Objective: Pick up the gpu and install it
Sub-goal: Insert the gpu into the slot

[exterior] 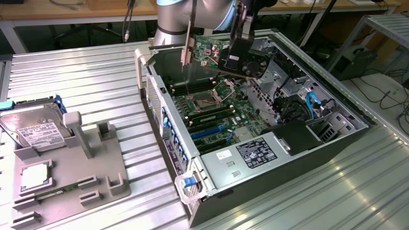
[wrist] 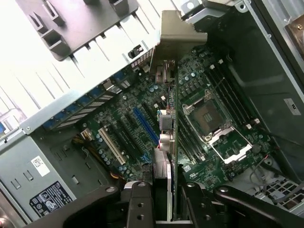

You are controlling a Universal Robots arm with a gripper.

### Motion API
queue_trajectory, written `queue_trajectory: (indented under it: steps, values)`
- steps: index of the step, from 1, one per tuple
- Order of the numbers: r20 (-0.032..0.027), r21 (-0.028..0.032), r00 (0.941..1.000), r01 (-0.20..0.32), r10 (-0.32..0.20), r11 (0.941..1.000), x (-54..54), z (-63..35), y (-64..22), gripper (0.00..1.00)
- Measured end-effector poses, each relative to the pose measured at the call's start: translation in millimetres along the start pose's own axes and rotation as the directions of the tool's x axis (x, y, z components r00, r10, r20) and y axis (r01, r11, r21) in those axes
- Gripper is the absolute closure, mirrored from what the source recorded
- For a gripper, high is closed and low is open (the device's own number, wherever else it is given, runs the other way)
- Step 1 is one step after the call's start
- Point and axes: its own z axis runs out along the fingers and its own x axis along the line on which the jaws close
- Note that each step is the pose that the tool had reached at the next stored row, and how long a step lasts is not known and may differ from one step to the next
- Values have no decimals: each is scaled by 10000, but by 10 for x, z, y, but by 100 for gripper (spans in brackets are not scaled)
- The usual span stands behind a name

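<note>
The gpu (exterior: 210, 51) hangs in the air over the open computer case (exterior: 332, 139), tilted, its black fan (exterior: 257, 64) facing the exterior view's right and its pale metal bracket (exterior: 187, 50) towards the case's rear wall. My gripper (exterior: 232, 59) is shut on the card from above. In the wrist view the gpu (wrist: 167, 137) appears edge-on, running from between my fingers (wrist: 138, 204) out to its bracket (wrist: 178, 35). Below it lies the motherboard (wrist: 128, 128) with its blue expansion slot (wrist: 145, 124); the card stands above the board, apart from it.
An empty CPU socket (exterior: 208, 99) sits mid-board. A black fan (exterior: 255, 153) and a blue cable sit at the case's right-hand end. At the exterior view's left stand a grey parts fixture (exterior: 96, 158) and a silver hard drive (exterior: 32, 127).
</note>
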Motion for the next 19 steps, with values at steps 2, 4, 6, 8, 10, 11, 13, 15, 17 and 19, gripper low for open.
queue_trajectory:
  steps: [2, 4, 6, 8, 10, 11, 13, 15, 17, 19]
  values:
    - [-2, -5, 9997, 241, -241, 9997, 0, 0, 0, 73]
    - [-5, -10, 9989, 459, -459, 9989, 0, 0, 0, 73]
    - [-6, -14, 9977, 682, -682, 9977, 0, 0, 0, 73]
    - [-7, -19, 9961, 888, -888, 9961, 0, 0, 0, 73]
    - [-8, -24, 9940, 1096, -1096, 9940, 0, 0, 0, 73]
    - [-9, -25, 9929, 1191, -1191, 9929, 0, 0, 0, 73]
    - [-10, -30, 9902, 1395, -1395, 9902, 0, 0, 0, 73]
    - [-11, -35, 9865, 1635, -1635, 9865, 0, 0, 0, 73]
    - [-12, -41, 9825, 1864, -1864, 9825, 0, 0, 0, 73]
    - [-13, -46, 9779, 2092, -2092, 9779, 0, 0, 0, 73]
